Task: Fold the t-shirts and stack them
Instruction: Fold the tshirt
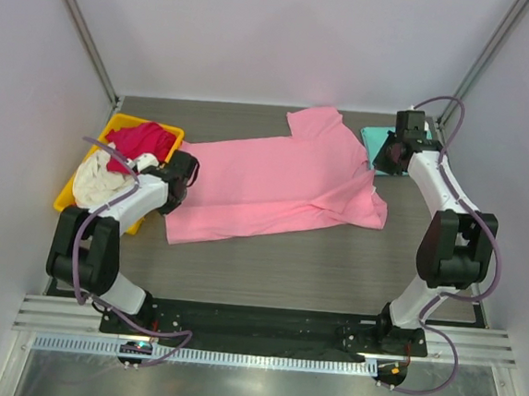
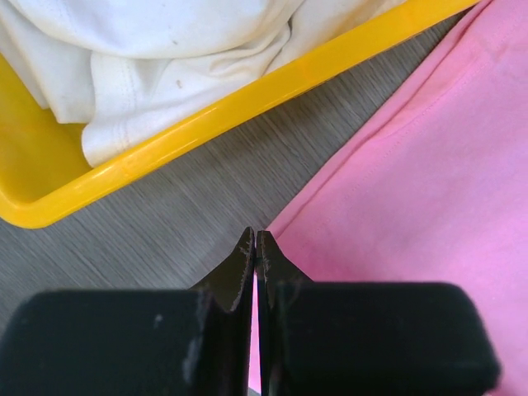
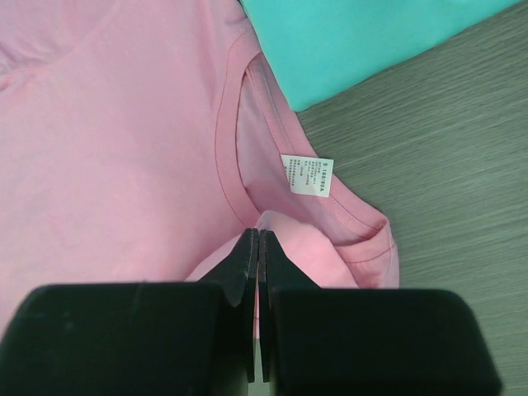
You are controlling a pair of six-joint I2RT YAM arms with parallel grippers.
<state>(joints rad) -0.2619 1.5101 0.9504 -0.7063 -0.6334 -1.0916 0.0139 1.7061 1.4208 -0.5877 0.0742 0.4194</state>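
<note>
Pink t-shirt point(image 1: 279, 185) lies unfolded mid-desk, left gripper point(image 2: 255, 239) and right gripper point(image 3: 258, 239) at hem and collar, jaws closed; teal t-shirt point(image 1: 372, 136) looks done, far right corner; red t-shirt point(image 1: 140, 139) and cream t-shirt point(image 1: 94, 181) wait in yellow bin point(image 1: 68, 195).

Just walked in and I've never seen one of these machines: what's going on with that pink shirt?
Two robot arms are handling a pink t-shirt spread out on the table. The left gripper is pinched shut on its hem corner, the right gripper on its collar. A teal t-shirt lies by the collar; a red t-shirt and a white t-shirt sit in the yellow bin.
</note>
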